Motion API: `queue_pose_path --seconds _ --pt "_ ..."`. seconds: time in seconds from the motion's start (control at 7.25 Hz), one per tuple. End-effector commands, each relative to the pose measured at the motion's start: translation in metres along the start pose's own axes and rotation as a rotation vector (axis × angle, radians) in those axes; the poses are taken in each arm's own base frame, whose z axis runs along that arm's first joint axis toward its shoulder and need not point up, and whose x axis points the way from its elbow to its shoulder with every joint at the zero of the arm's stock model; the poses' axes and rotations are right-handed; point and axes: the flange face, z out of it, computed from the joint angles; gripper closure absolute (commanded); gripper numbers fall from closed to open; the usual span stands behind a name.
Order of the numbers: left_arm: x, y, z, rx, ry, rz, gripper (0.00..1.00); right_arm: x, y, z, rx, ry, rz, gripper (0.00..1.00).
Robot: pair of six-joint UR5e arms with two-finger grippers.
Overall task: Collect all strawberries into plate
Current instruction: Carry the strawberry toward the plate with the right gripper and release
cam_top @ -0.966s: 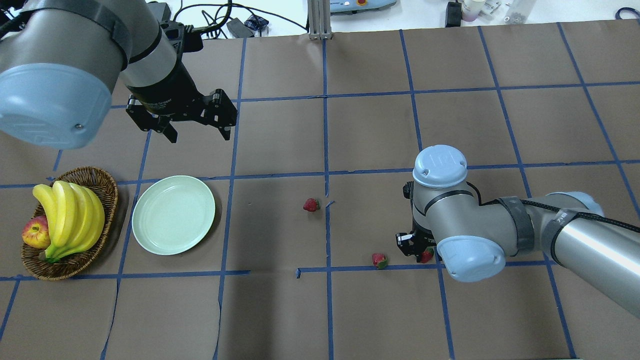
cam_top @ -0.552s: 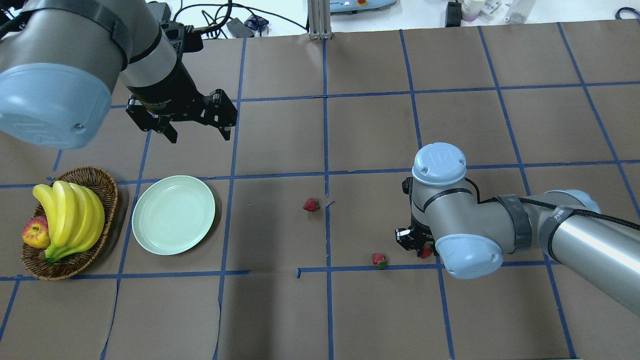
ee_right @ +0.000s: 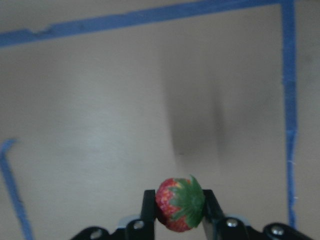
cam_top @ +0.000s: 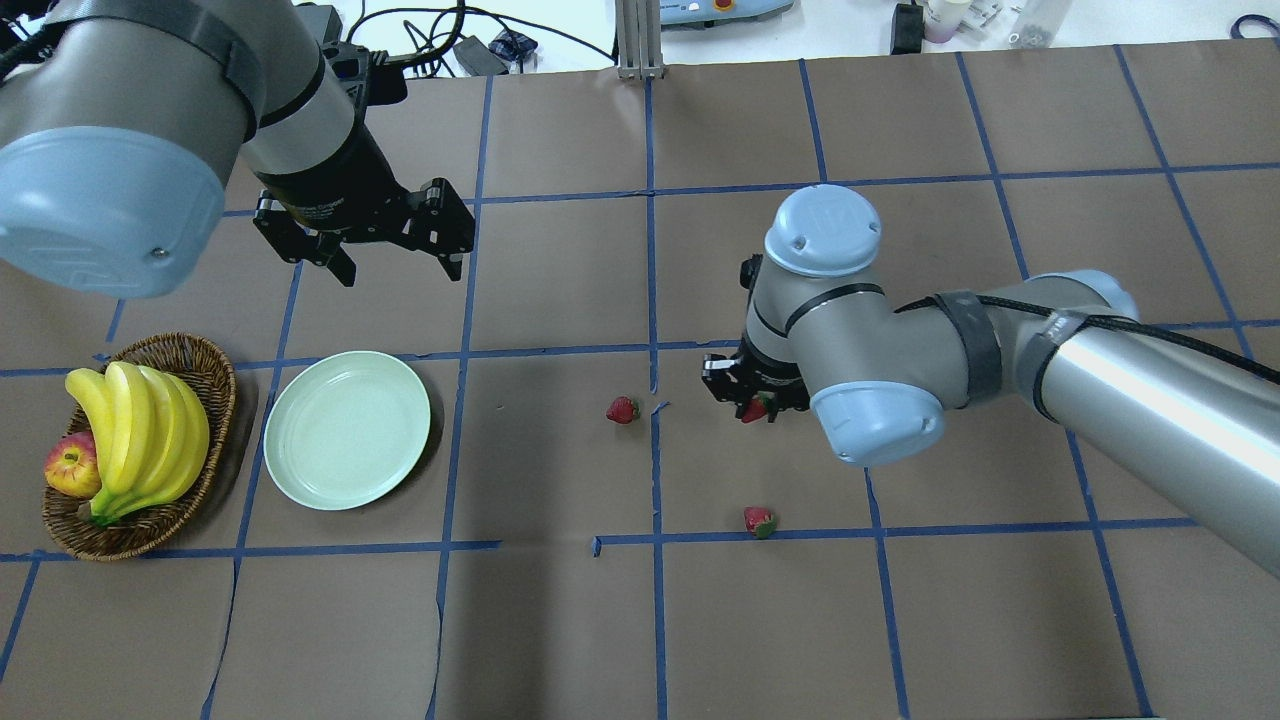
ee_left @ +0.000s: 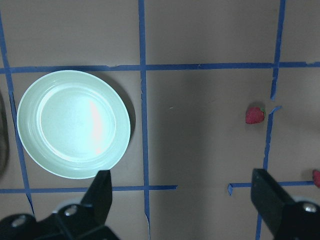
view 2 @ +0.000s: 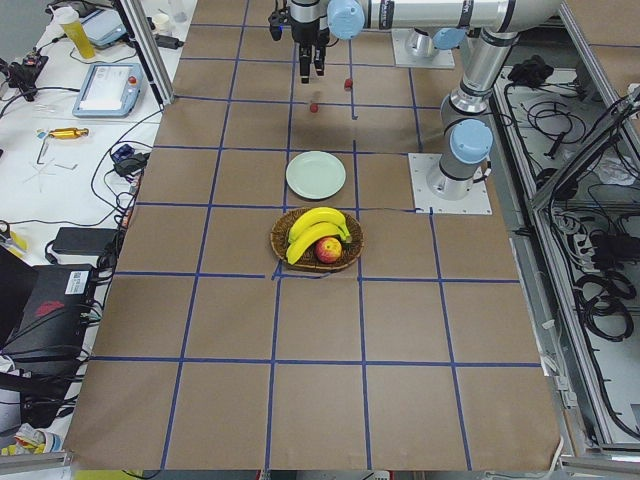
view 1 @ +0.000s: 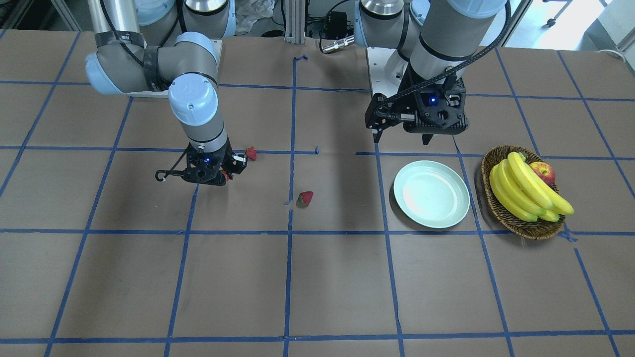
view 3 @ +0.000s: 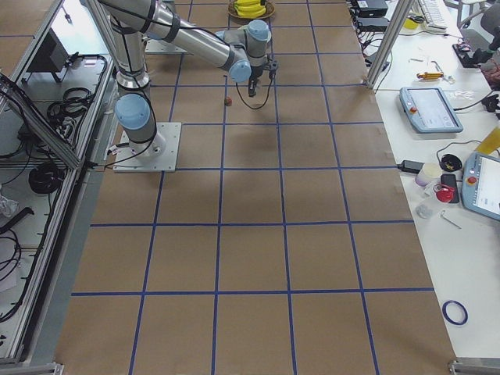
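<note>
My right gripper (cam_top: 755,408) is shut on a red strawberry with a green cap (ee_right: 180,203) and holds it above the table, right of centre. It also shows in the front view (view 1: 224,173). A second strawberry (cam_top: 622,409) lies on the table just left of it. A third strawberry (cam_top: 759,521) lies nearer the robot on a blue tape line. The pale mint-green plate (cam_top: 347,429) sits empty at the left. My left gripper (cam_top: 395,262) is open and empty, hovering beyond the plate; its view shows the plate (ee_left: 73,123) and a strawberry (ee_left: 254,114).
A brown wicker basket (cam_top: 215,372) with bananas (cam_top: 140,432) and an apple (cam_top: 70,466) stands left of the plate. The table is brown paper with a blue tape grid. Cables and devices lie beyond the far edge.
My right gripper has lifted with the strawberry and moved left and away from the robot, toward the table's centre. The left arm has not moved.
</note>
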Motion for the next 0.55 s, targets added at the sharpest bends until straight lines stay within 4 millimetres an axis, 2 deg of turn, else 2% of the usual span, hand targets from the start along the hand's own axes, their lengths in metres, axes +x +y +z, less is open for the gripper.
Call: queue_pose_path --seconds 0.0,0.14,0.28,0.41 --pt "0.000 0.000 0.000 0.000 -0.001 0.000 0.00 -0.103 0.049 0.015 -0.020 -0.058 0.035 1.00" --pt "-0.001 0.000 0.000 0.000 -0.001 0.000 0.00 -0.127 0.060 0.039 -0.046 -0.051 0.053 1.00" --pt "-0.001 0.000 -0.001 0.002 -0.001 0.000 0.00 -0.134 0.061 0.062 -0.031 -0.064 0.059 1.00" --pt "0.000 0.000 0.000 0.000 -0.001 0.000 0.00 -0.136 0.061 0.061 -0.020 -0.074 0.059 0.74"
